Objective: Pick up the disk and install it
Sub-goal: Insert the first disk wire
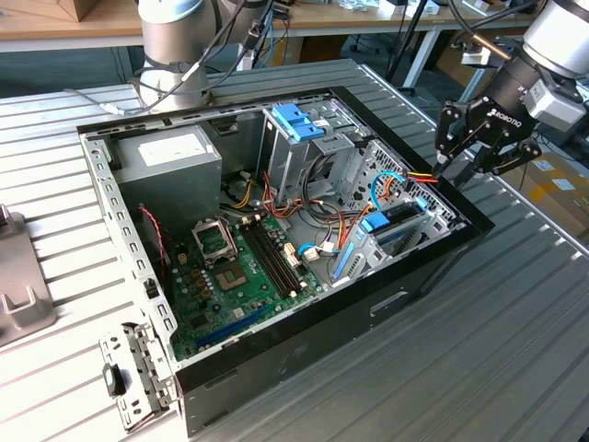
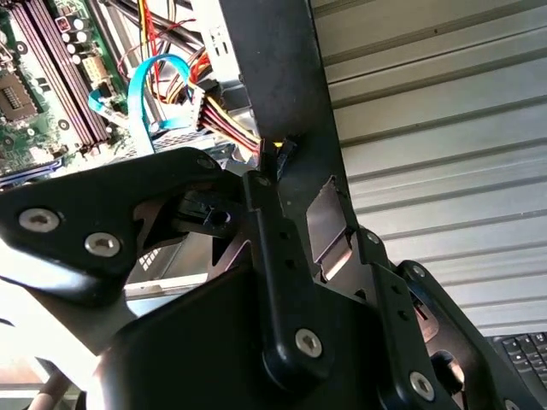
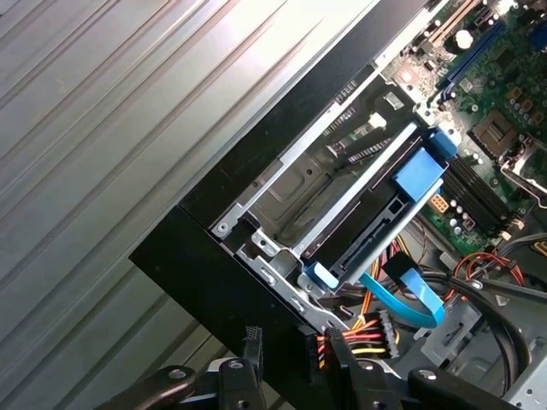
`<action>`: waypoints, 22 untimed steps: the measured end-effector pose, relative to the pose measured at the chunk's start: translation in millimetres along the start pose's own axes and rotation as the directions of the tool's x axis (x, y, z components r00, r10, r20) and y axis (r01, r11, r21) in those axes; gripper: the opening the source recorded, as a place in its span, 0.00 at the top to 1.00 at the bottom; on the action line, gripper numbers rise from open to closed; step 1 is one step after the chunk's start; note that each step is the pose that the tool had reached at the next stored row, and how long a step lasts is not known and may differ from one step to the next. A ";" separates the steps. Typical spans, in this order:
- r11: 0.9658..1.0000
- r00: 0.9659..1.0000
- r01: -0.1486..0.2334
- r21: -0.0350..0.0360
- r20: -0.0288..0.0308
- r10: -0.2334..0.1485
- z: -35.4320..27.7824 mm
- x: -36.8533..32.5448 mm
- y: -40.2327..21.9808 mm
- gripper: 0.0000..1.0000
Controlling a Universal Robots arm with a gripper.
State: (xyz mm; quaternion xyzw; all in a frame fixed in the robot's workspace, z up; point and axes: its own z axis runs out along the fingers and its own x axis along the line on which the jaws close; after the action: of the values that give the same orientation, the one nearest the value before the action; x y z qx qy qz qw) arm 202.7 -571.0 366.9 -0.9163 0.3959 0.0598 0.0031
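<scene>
The disk [image 1: 394, 221] lies in the drive bay at the front corner of the open computer case [image 1: 304, 345], on the exterior view's right. Its dark body and blue rails show in the first wrist view, disk [image 3: 376, 201], with a blue ribbon cable and coloured power wires beside its end. My gripper [image 1: 457, 168] hangs over the case's rim just beyond that bay, a short way from the disk. It is open and holds nothing. In both wrist views the fingers stand apart astride the black case wall: gripper [image 3: 295, 354], gripper [image 2: 295, 209].
Inside the case are a green motherboard [image 1: 230, 267], a grey power supply box [image 1: 170, 157] and an upright metal cage with a blue top [image 1: 299, 124]. The case rests on a ribbed metal table [image 1: 497, 350]. A grey bracket [image 1: 18, 295] lies at the exterior view's left.
</scene>
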 end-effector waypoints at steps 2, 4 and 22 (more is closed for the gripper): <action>1.000 1.000 0.000 0.000 0.000 0.000 0.7 1.6 -1.6 0.58; 1.000 1.000 0.001 0.000 0.000 -0.001 1.4 3.1 -3.2 0.58; 1.000 1.000 0.001 0.000 0.001 -0.001 4.9 0.5 -0.5 0.78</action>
State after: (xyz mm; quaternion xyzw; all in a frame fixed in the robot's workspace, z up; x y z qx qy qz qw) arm 202.9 -570.8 361.9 -0.9165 0.3954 0.0600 0.0034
